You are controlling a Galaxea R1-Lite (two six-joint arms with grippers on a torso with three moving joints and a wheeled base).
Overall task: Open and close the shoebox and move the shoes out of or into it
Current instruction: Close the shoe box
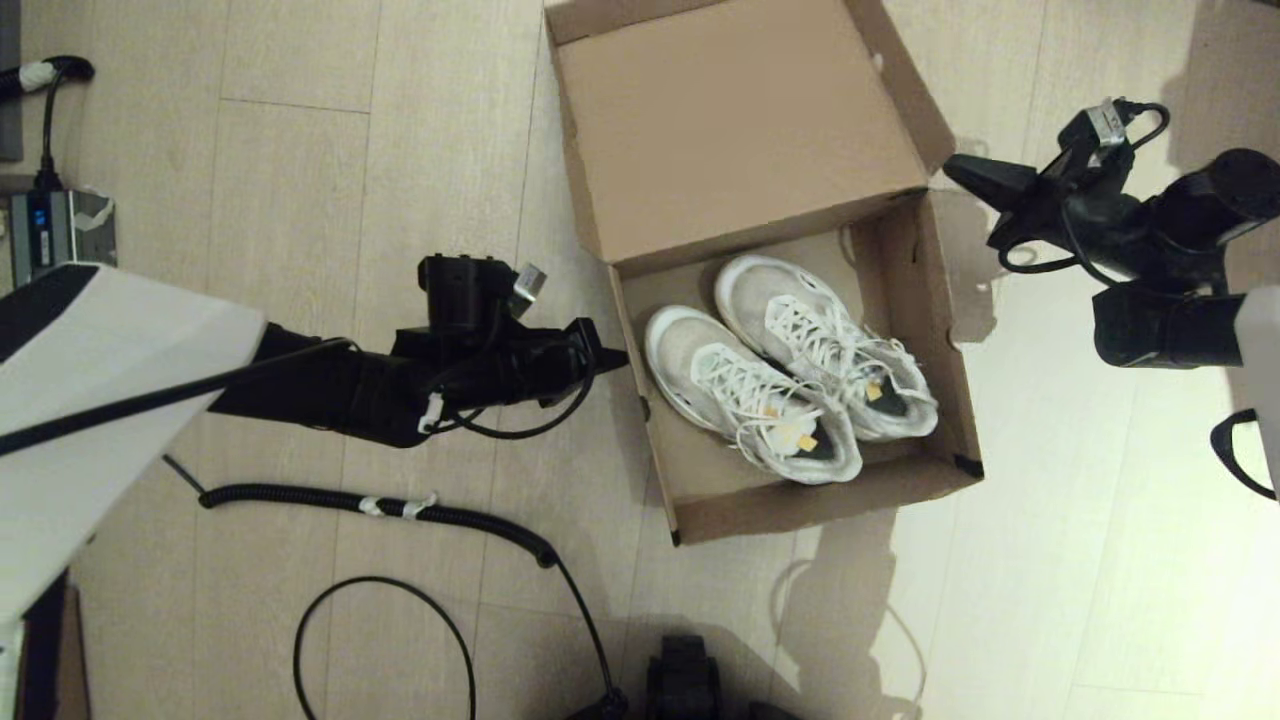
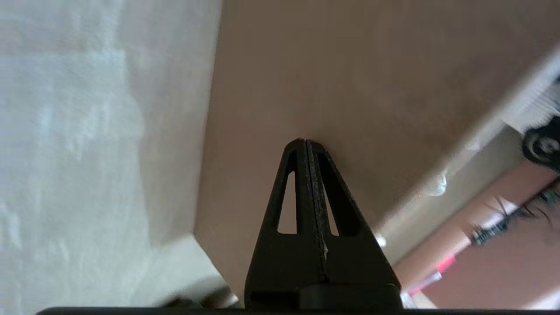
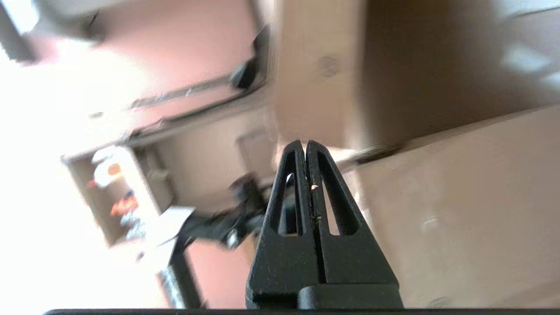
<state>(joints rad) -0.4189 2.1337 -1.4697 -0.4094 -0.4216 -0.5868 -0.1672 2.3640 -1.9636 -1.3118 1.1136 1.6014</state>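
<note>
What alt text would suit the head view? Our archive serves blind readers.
An open cardboard shoebox sits on a pale wood floor, its lid folded back, with a pair of white shoes side by side inside. The left gripper and the right gripper flank the box, fingers shut and empty.

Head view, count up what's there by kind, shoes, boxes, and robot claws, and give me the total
Shoes: 2, one beside the other, both inside the shoebox.
Shoebox: 1, lid open.
Claws: 2, left claw and right claw, both shut, outside the box.
Total: 5
</note>
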